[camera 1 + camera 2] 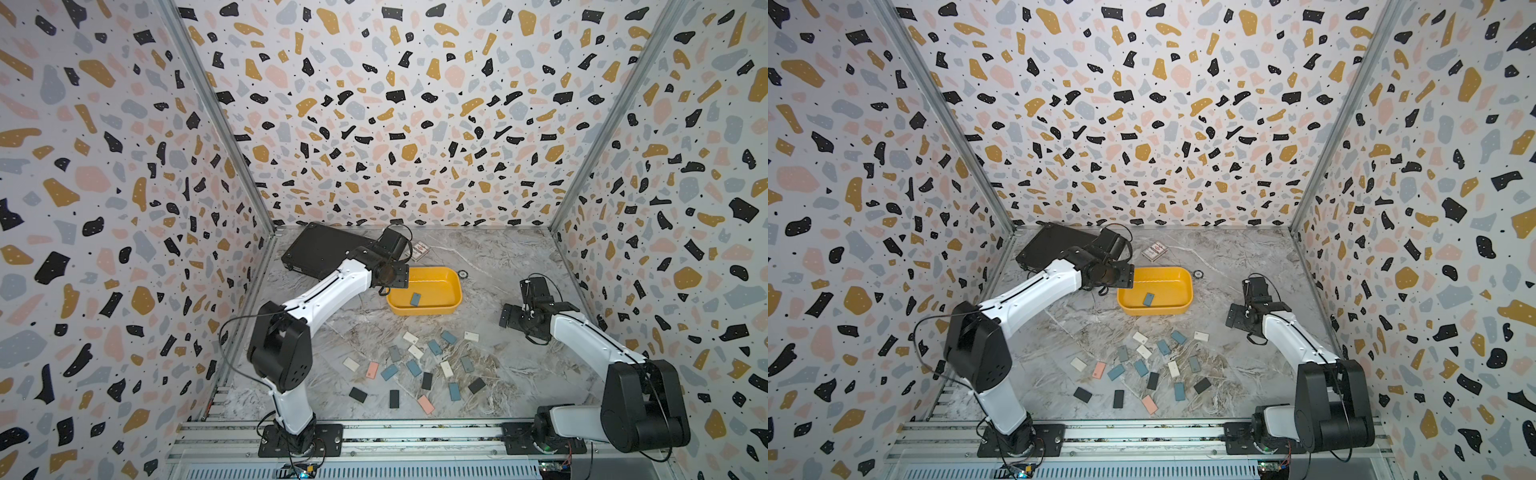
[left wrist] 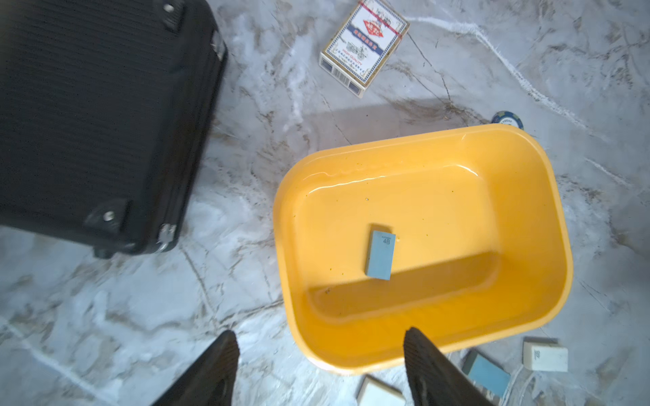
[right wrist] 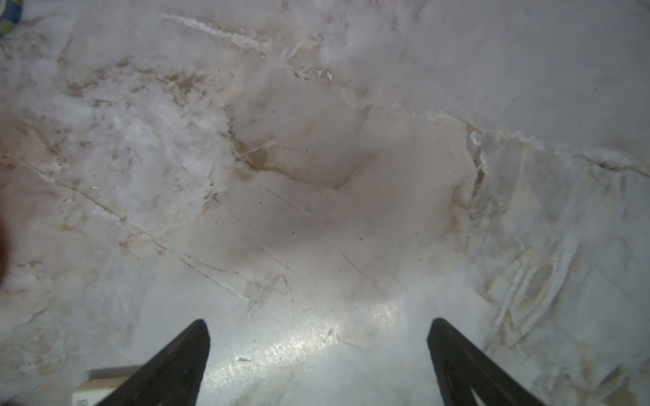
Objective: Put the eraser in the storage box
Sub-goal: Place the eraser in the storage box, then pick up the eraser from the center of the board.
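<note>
Only the left wrist view reads "4B" on the blue eraser lying in the storage box; left gripper and right gripper both gape wide, empty.

One storage box sitting mid-frame; one blue eraser lying inside it. Eighteen loose erasers lying scattered on bench, lower centre: seven blue or grey, five white, four black, two pink. One black case, one card pack, one chip sitting upper centre.
</note>
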Controlling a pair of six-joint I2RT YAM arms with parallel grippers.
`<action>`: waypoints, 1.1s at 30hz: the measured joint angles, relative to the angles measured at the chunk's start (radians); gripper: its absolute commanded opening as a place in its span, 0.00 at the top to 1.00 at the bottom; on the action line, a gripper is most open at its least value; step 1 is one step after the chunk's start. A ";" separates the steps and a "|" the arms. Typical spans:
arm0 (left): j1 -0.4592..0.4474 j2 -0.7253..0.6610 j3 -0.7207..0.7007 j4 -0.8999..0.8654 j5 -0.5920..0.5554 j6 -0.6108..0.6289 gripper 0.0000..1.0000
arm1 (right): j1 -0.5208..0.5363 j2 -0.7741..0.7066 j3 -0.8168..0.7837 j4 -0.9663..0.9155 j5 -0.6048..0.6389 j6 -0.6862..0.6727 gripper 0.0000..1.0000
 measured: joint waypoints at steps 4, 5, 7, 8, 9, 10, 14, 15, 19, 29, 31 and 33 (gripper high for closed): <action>0.000 -0.166 -0.145 -0.012 -0.016 -0.028 0.20 | 0.000 0.000 0.000 0.002 -0.014 0.000 0.02; 0.000 -0.209 -0.190 -0.016 -0.018 -0.037 0.20 | 0.002 0.000 0.000 0.002 -0.018 0.000 0.02; 0.000 -0.289 -0.275 -0.035 -0.019 -0.061 0.20 | 0.006 -0.002 0.000 0.002 -0.021 0.000 0.02; 0.000 -0.319 -0.308 -0.044 -0.021 -0.073 0.19 | 0.009 -0.002 0.000 0.002 -0.023 0.000 0.02; 0.000 -0.350 -0.345 -0.053 -0.021 -0.085 0.19 | 0.015 -0.004 0.000 0.002 -0.025 0.000 0.02; 0.000 -0.378 -0.381 -0.063 -0.021 -0.103 0.19 | 0.022 -0.006 -0.001 0.002 -0.026 0.000 0.02; 0.000 -0.480 -0.533 -0.079 -0.011 -0.179 0.19 | 0.046 -0.011 -0.001 0.002 -0.033 -0.001 0.02; 0.000 -0.508 -0.573 -0.083 -0.002 -0.203 0.19 | 0.051 -0.011 -0.001 0.002 -0.034 -0.001 0.02; 0.000 -0.595 -0.703 -0.088 0.038 -0.288 0.18 | 0.067 -0.011 -0.001 0.002 -0.039 -0.001 0.02; -0.006 -0.719 -0.927 -0.064 0.128 -0.458 0.18 | 0.079 -0.011 -0.001 0.001 -0.039 -0.001 0.02; -0.009 -0.719 -0.953 -0.053 0.142 -0.475 0.18 | 0.080 -0.011 -0.001 0.001 -0.039 -0.001 0.02; -0.011 -0.719 -0.974 -0.038 0.156 -0.490 0.18 | 0.080 -0.011 -0.001 0.001 -0.039 -0.001 0.02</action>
